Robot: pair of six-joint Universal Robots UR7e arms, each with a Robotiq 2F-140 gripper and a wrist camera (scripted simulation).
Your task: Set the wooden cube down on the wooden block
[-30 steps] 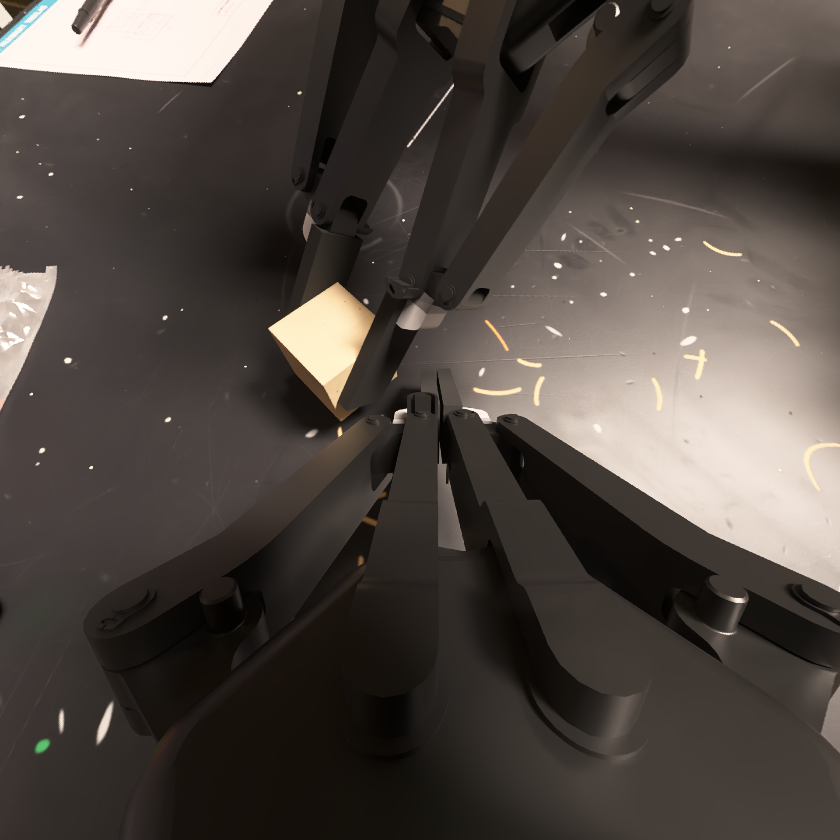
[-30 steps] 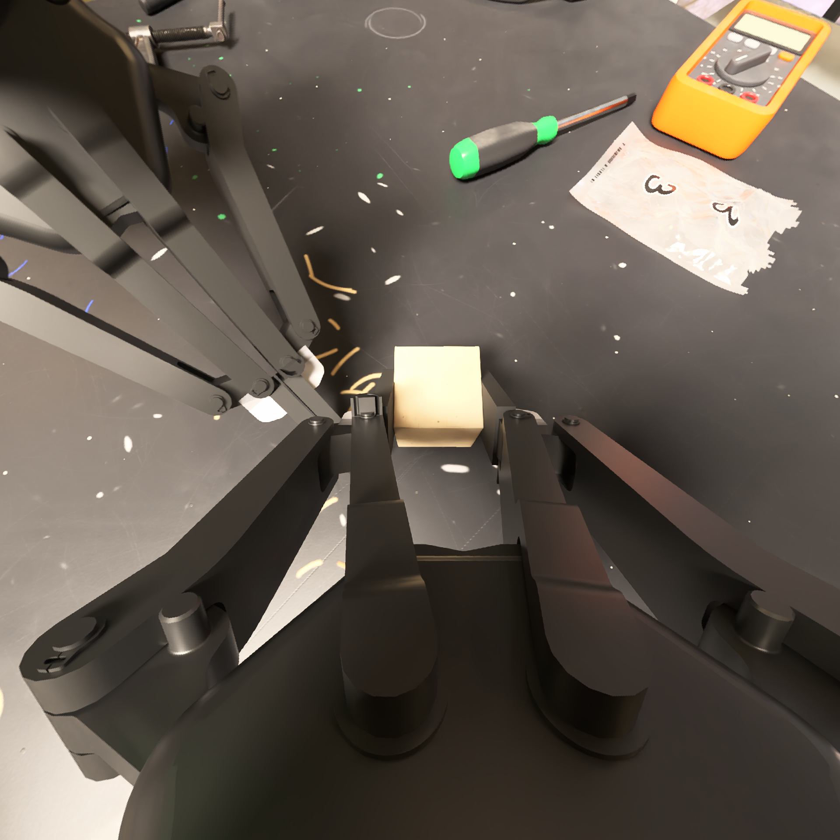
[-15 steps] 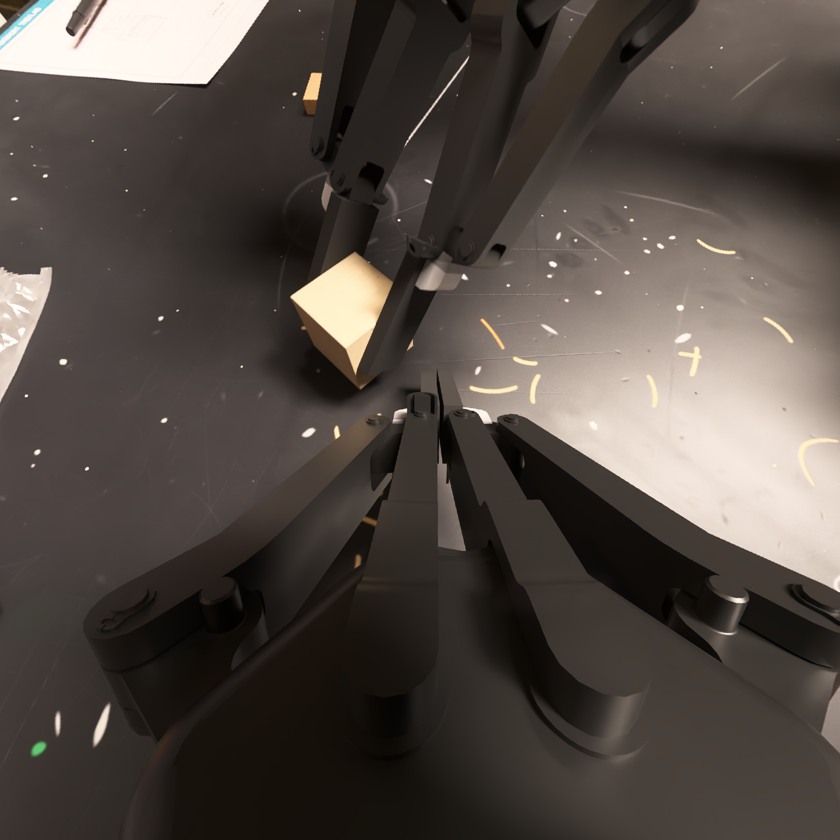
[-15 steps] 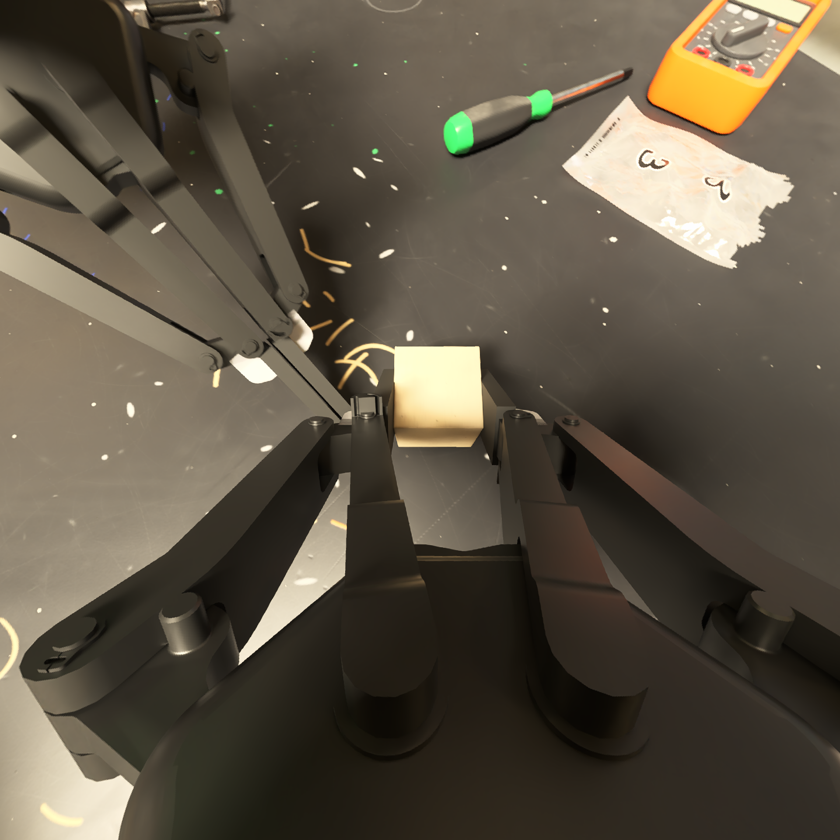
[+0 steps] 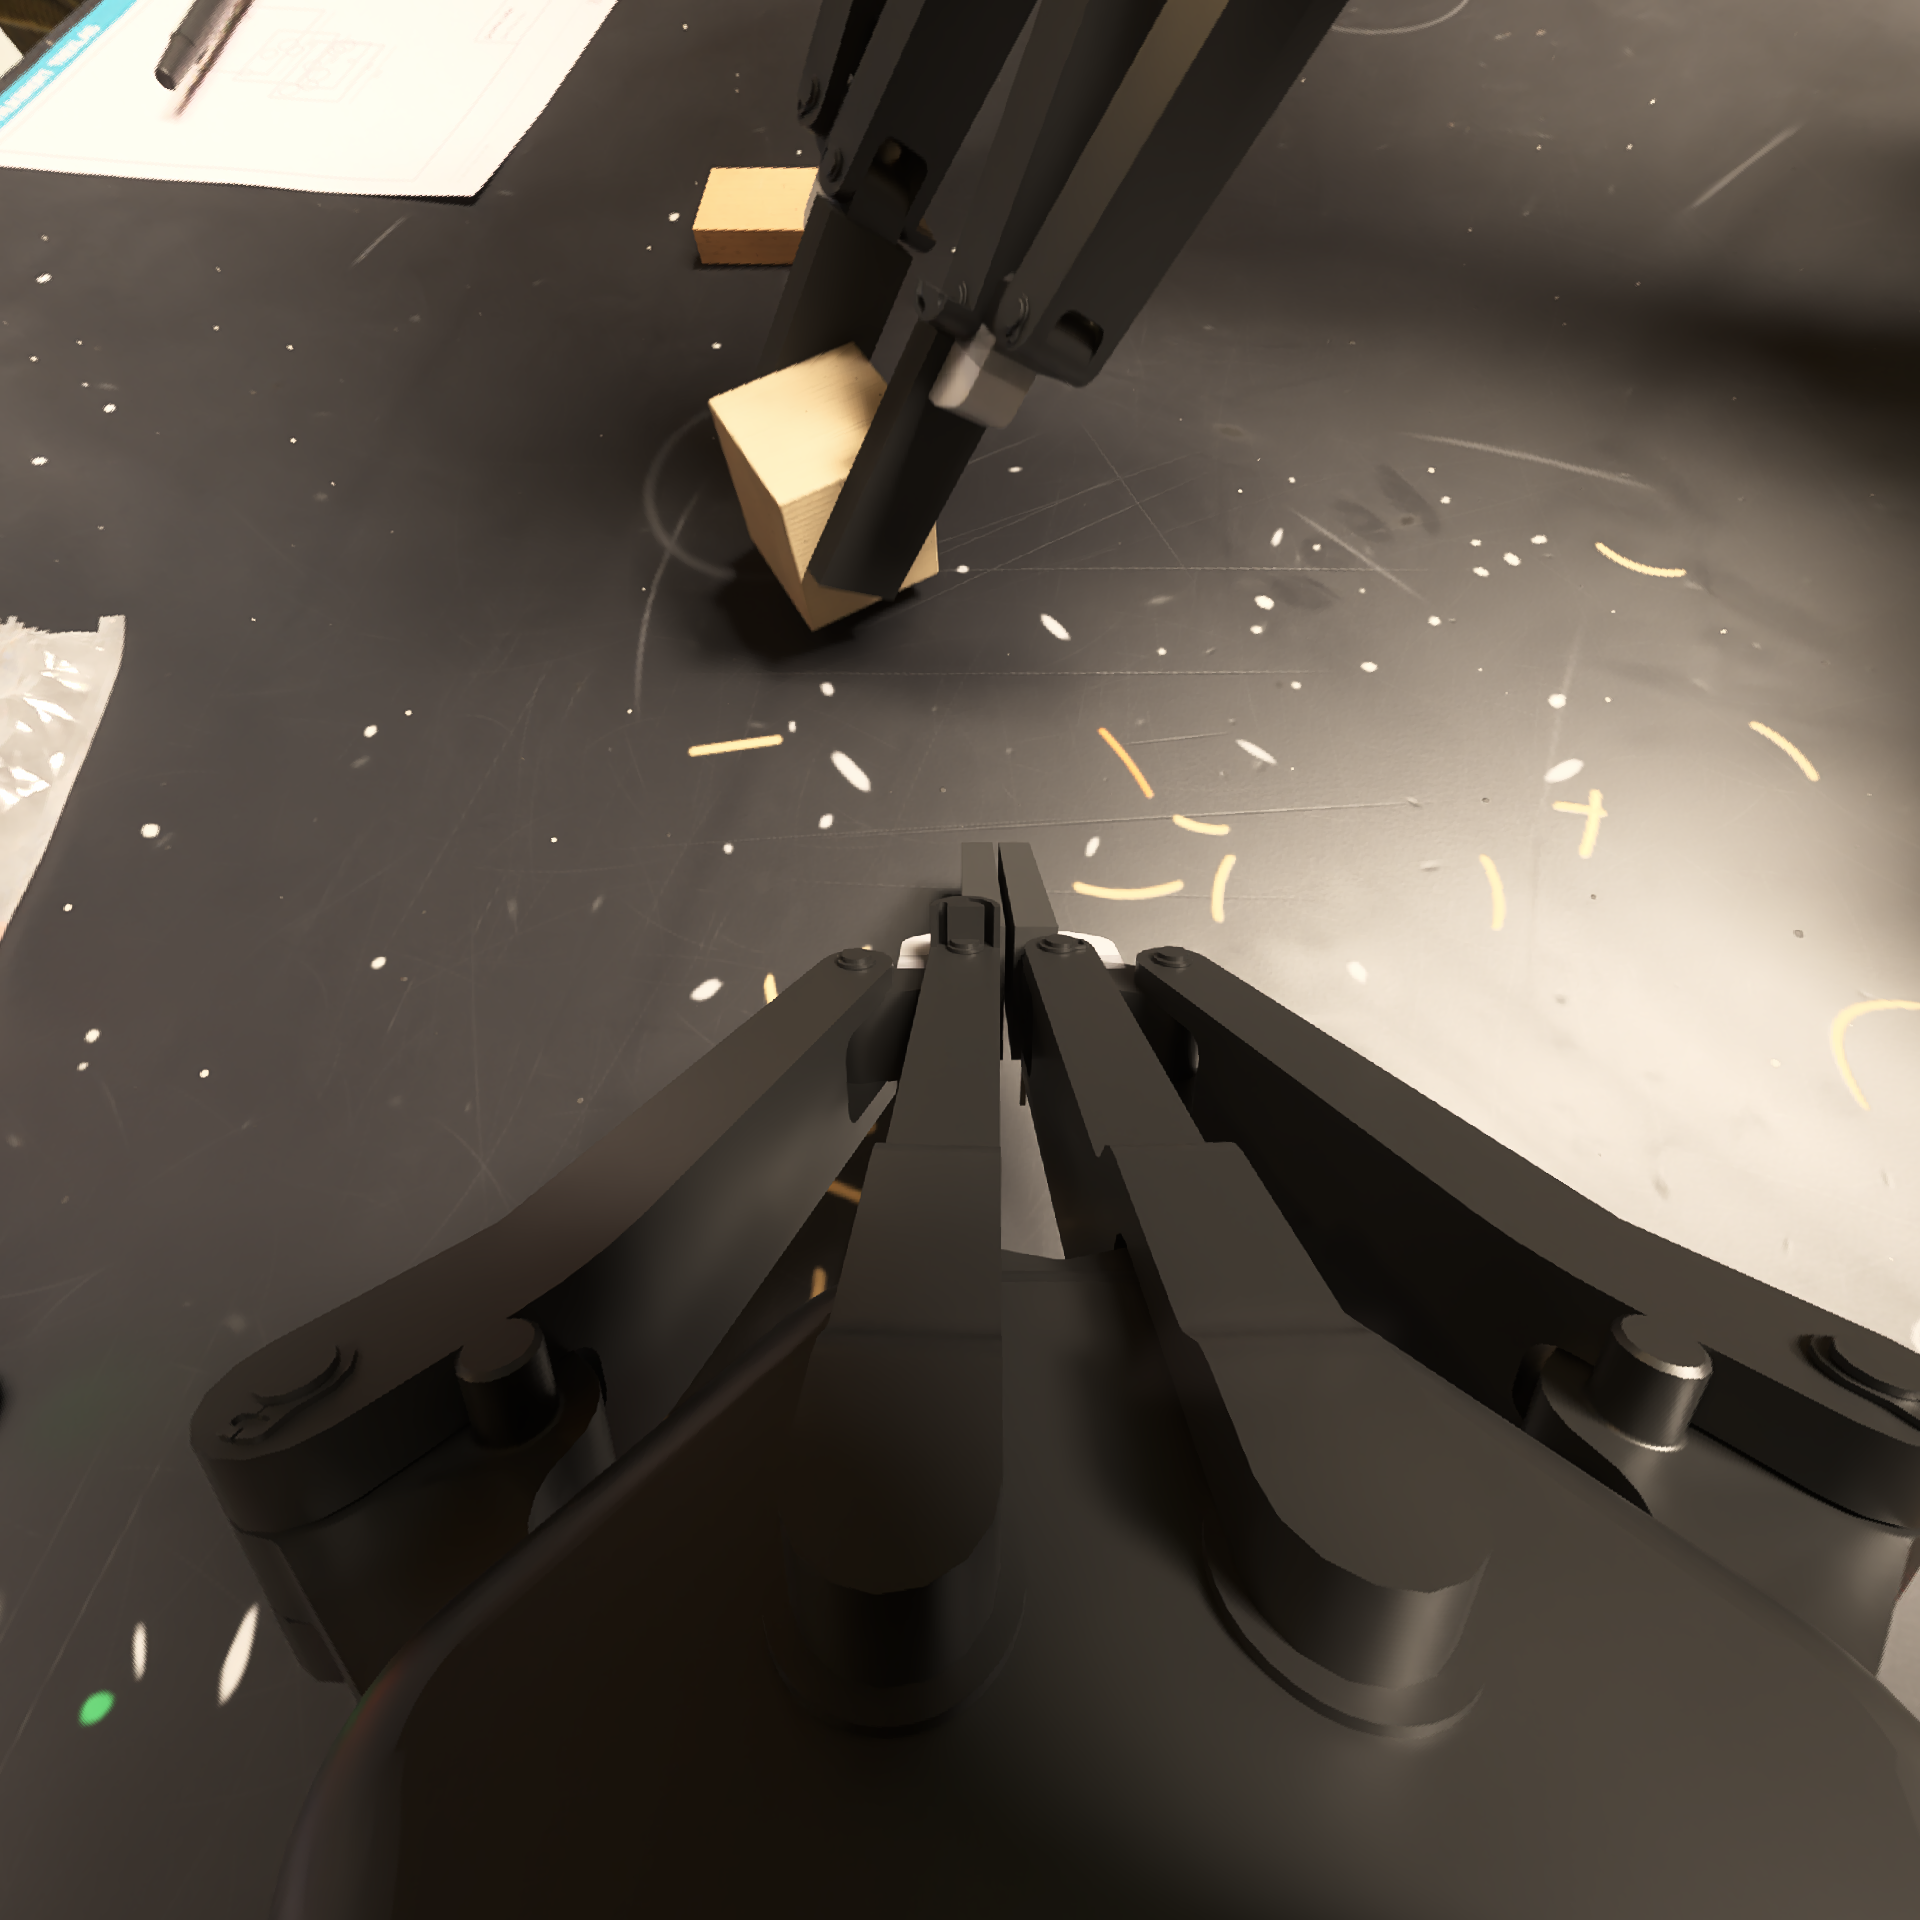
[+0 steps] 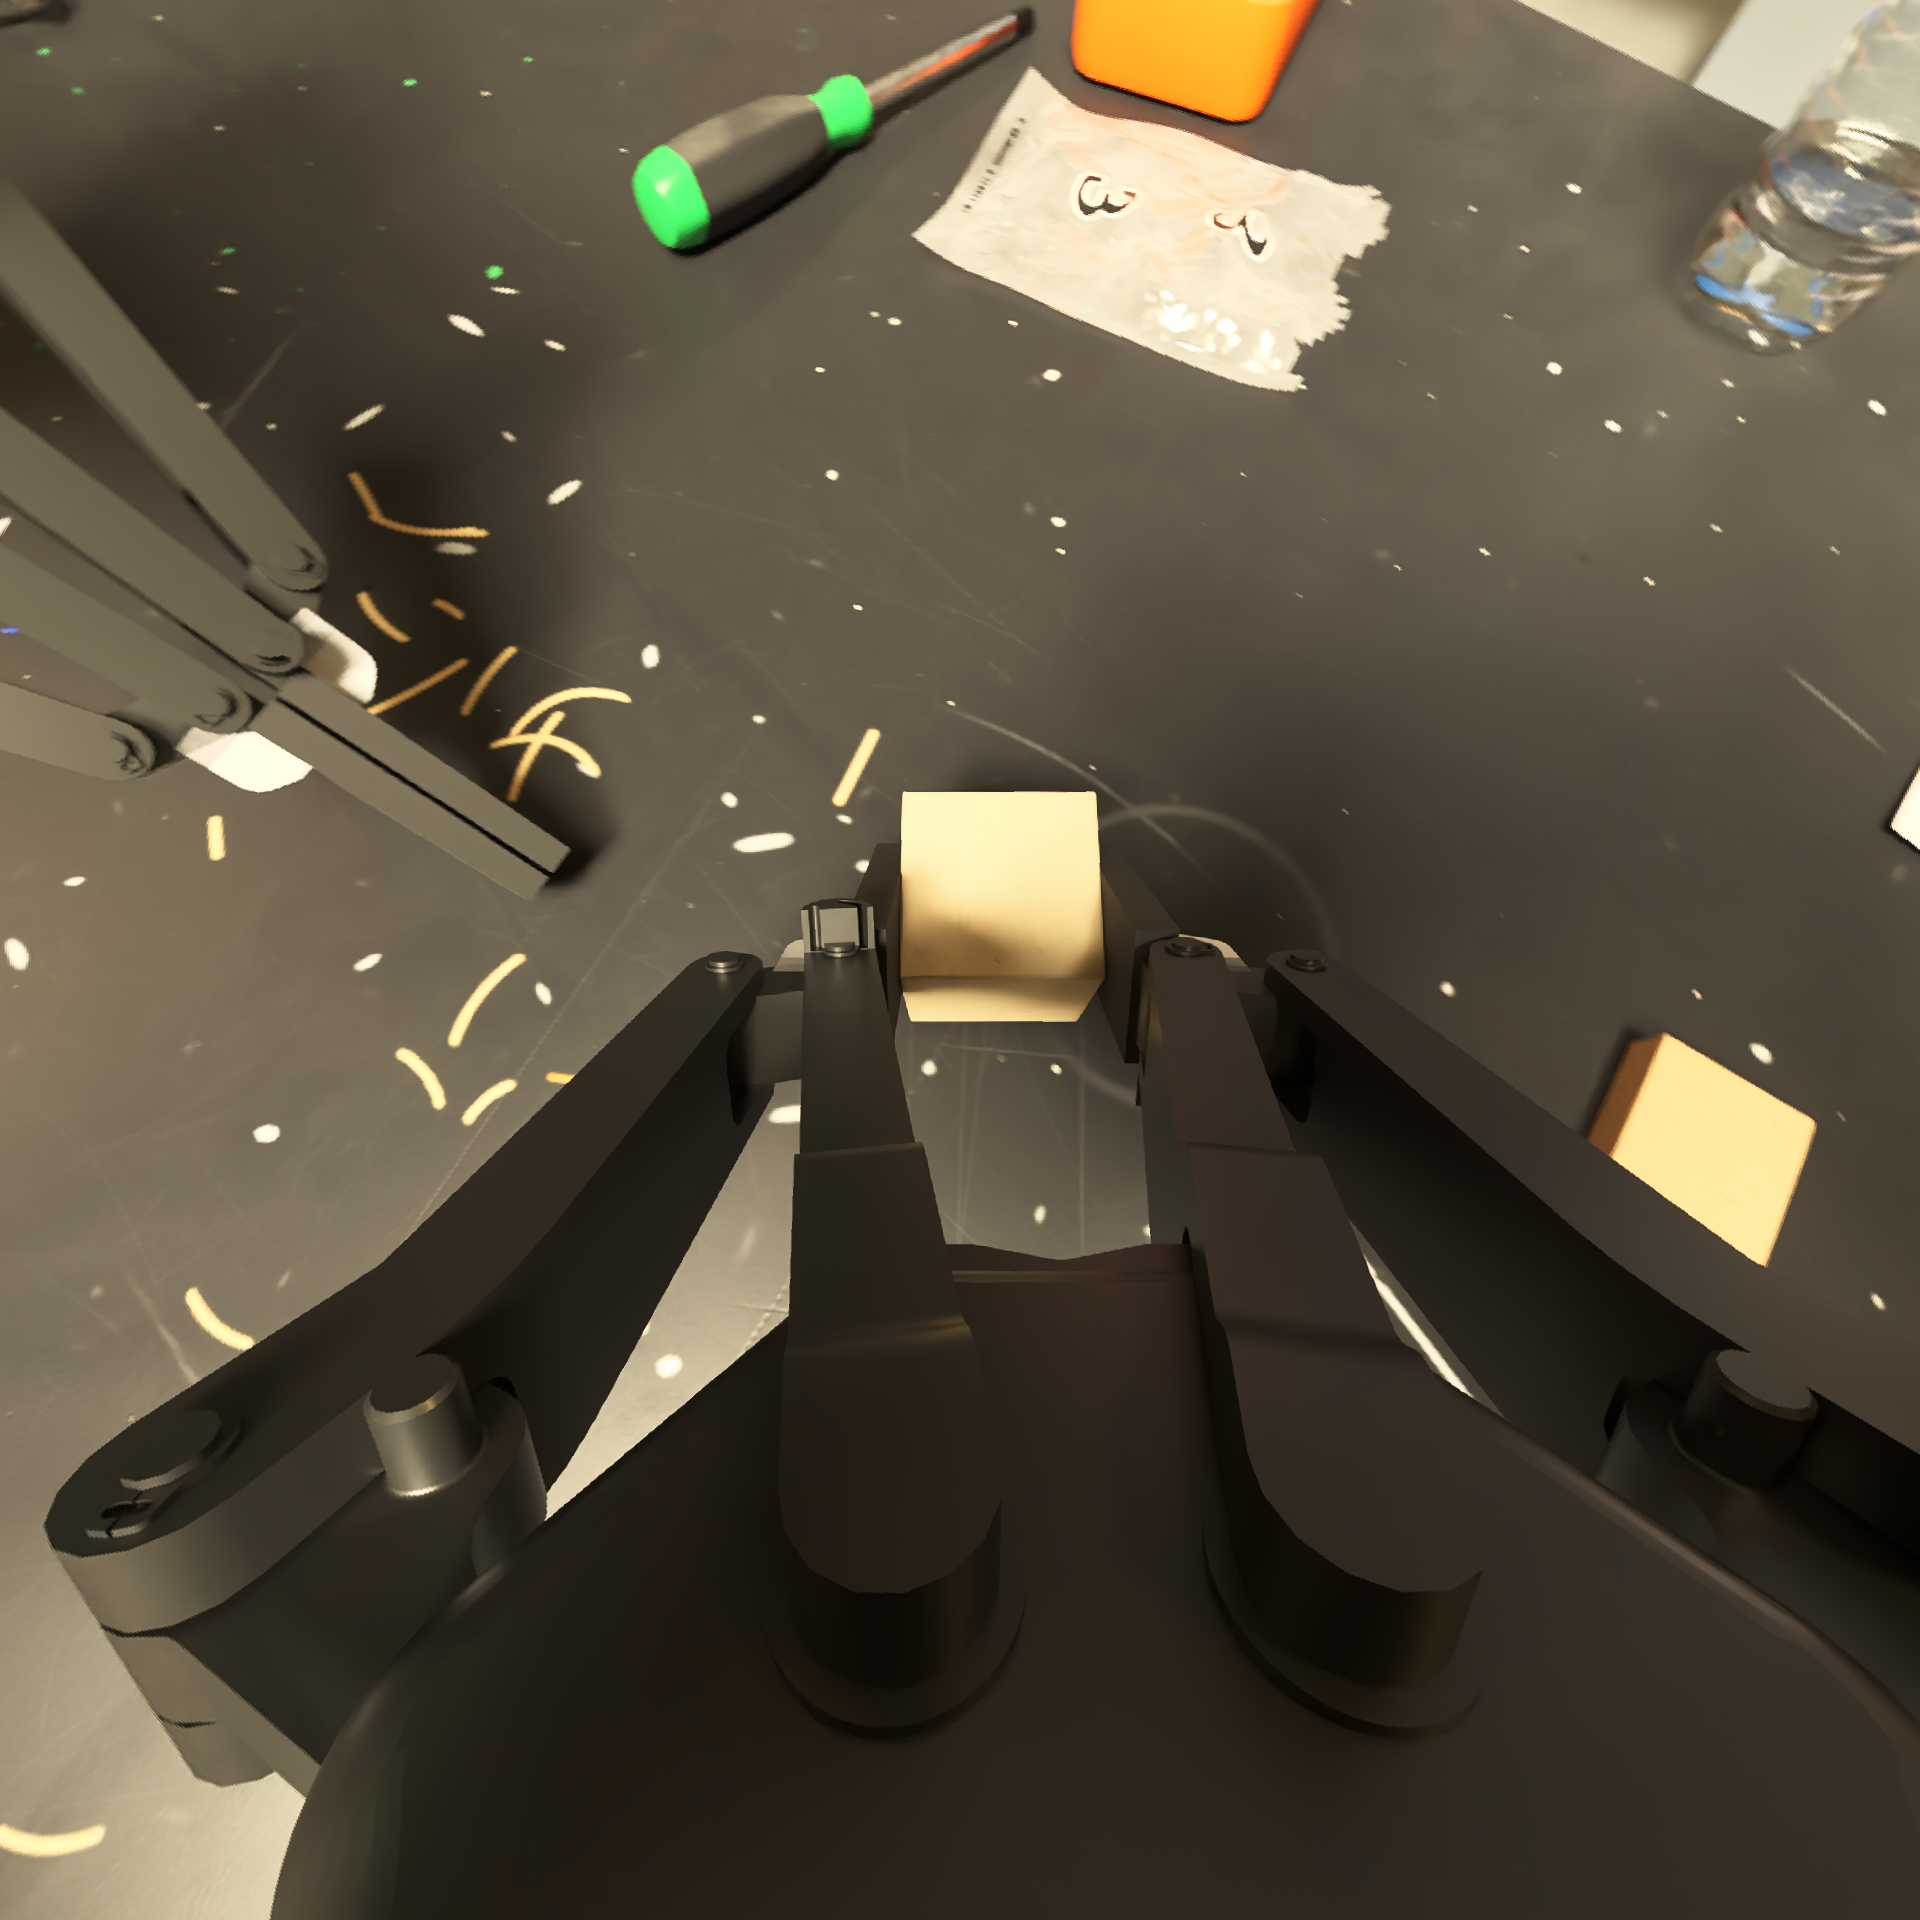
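Observation:
My right gripper (image 6: 997,914) is shut on the pale wooden cube (image 6: 997,883) and holds it just above the dark table. In the left wrist view the cube (image 5: 800,468) hangs tilted between the right gripper's fingers (image 5: 883,499). The darker flat wooden block (image 6: 1704,1143) lies on the table at the right of the right wrist view; in the left wrist view it (image 5: 753,213) lies beyond the cube, partly hidden by the right arm. My left gripper (image 5: 995,862) is shut and empty, low over the table; it also shows in the right wrist view (image 6: 520,857).
A green-handled screwdriver (image 6: 769,156), an orange meter (image 6: 1184,52), a crumpled plastic bag (image 6: 1153,229) and a clear bottle (image 6: 1818,208) lie at the far side. A white sheet with a pen (image 5: 291,83) and the same bag (image 5: 52,707) lie left of the left gripper.
My right gripper has carried the cube away from the left gripper, towards the wooden block, which has come into both views. The left gripper has stayed put.

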